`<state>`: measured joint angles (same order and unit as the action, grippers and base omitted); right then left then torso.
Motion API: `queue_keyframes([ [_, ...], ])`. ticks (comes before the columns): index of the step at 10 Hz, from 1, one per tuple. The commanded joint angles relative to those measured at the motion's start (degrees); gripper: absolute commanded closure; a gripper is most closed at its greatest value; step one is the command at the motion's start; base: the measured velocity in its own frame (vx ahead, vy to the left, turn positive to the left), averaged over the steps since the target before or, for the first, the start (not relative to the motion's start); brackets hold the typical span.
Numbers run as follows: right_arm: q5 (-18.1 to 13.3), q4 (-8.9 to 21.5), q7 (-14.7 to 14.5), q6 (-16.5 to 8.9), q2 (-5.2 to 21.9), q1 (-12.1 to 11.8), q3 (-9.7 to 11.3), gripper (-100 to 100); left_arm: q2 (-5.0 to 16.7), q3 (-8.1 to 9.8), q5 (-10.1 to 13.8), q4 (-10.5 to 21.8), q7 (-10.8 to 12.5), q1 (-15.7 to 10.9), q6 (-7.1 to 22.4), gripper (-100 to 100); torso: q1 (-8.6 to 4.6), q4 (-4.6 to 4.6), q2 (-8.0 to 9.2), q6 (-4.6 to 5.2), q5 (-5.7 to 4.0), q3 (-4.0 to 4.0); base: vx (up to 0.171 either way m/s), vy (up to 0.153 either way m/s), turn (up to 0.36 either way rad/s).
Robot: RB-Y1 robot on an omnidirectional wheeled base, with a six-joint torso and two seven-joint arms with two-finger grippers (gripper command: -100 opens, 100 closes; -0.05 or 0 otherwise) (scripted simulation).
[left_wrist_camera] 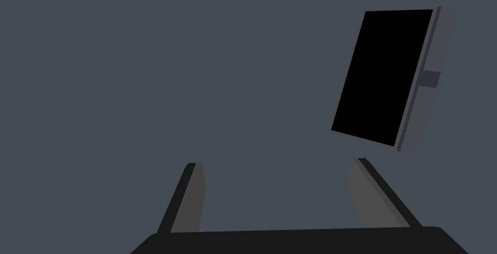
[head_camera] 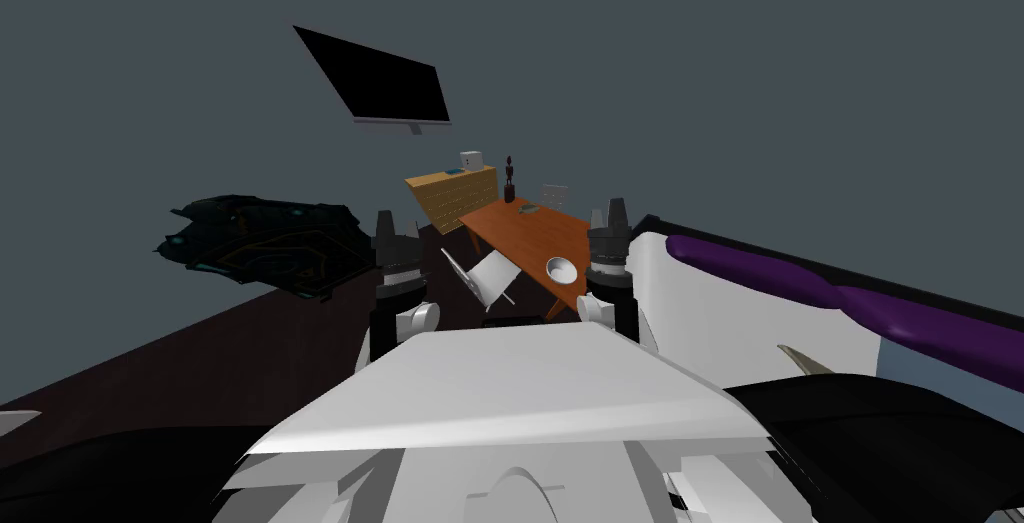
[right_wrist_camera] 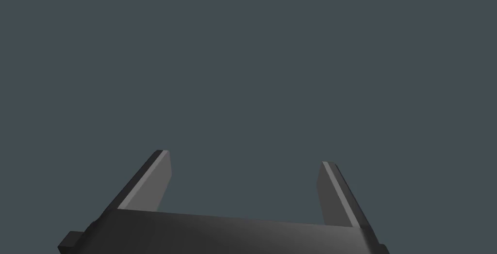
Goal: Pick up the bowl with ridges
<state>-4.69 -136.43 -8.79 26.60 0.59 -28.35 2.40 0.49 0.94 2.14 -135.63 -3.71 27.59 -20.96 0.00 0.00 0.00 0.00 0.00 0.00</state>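
A small white bowl (head_camera: 561,269) sits near the front corner of an orange-brown table (head_camera: 520,232) ahead of me. Its ridges cannot be made out from here. My left gripper (head_camera: 385,224) is raised at the left of my chest, well short of the table; its fingers (left_wrist_camera: 193,195) stand open with nothing between them. On the right side my right gripper (head_camera: 617,211) is raised too, just right of the bowl in the head view. The right gripper (right_wrist_camera: 242,180) is open and empty.
A white chair (head_camera: 487,278) stands at the table's near side, another chair (head_camera: 552,194) at its far end. A wooden dresser (head_camera: 455,193) and a dark figurine (head_camera: 509,179) lie beyond. A white bed with purple pillows (head_camera: 860,302) is on my right.
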Motion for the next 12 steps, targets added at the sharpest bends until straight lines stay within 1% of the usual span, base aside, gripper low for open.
queue_keyframes([
  [1,-0.6,1.0,-0.1,0.3,2.2,0.0,-0.3,-100,0.0,0.0,0.0,0.0,0.0,0.0,0.0,0,0.0,0.0,0.0,0.0,0.0,0.0,-0.006,0.013,0.033],
  [3,-1.5,2.4,-0.3,0.7,4.9,0.0,-0.8,-100,0.0,0.0,0.0,0.0,0.0,0.0,0.0,0,0.04,0.0,0.04,0.0,0.01,0.02,-0.012,0.017,0.041],
  [6,-3.4,5.8,-0.8,1.4,9.8,0.0,-1.6,-100,0.0,0.0,0.0,0.0,0.0,0.0,0.0,0,0.08,0.01,0.04,-0.01,0.02,0.02,-0.011,0.028,0.056],
  [7,-3.4,5.8,-0.8,1.4,10.3,0.0,-1.6,-100,0.0,0.0,0.0,0.0,0.0,0.0,0.0,0,0.08,0.0,0.02,-0.01,0.02,0.01,-0.004,0.018,0.014],
  [9,-5.0,8.7,-1.3,1.9,14.3,-0.1,-2.2,-100,0.0,0.0,0.0,0.0,0.0,0.0,0.0,0,0.05,0.01,0.03,0.0,0.01,0.02,-0.011,0.024,0.061],
  [10,-5.9,10.1,-1.7,2.1,16.0,-0.1,-2.4,-100,0.0,0.0,0.0,0.0,0.0,0.0,0.0,0,0.08,0.01,0.03,-0.01,0.02,0.02,-0.011,0.04,0.109],
  [11,-5.9,10.4,-1.7,2.1,17.0,-0.1,-2.4,-100,0.0,0.0,0.0,0.0,0.0,0.0,0.0,0,0.11,0.01,0.05,0.0,0.02,0.03,-0.005,0.027,0.016],
  [12,-6.9,12.2,-2.0,2.4,18.9,-0.1,-2.6,-100,0.0,0.0,0.0,0.0,0.0,0.0,0.0,0,0.09,0.01,0.02,0.0,0.02,0.01,-0.004,0.029,0.057],
])
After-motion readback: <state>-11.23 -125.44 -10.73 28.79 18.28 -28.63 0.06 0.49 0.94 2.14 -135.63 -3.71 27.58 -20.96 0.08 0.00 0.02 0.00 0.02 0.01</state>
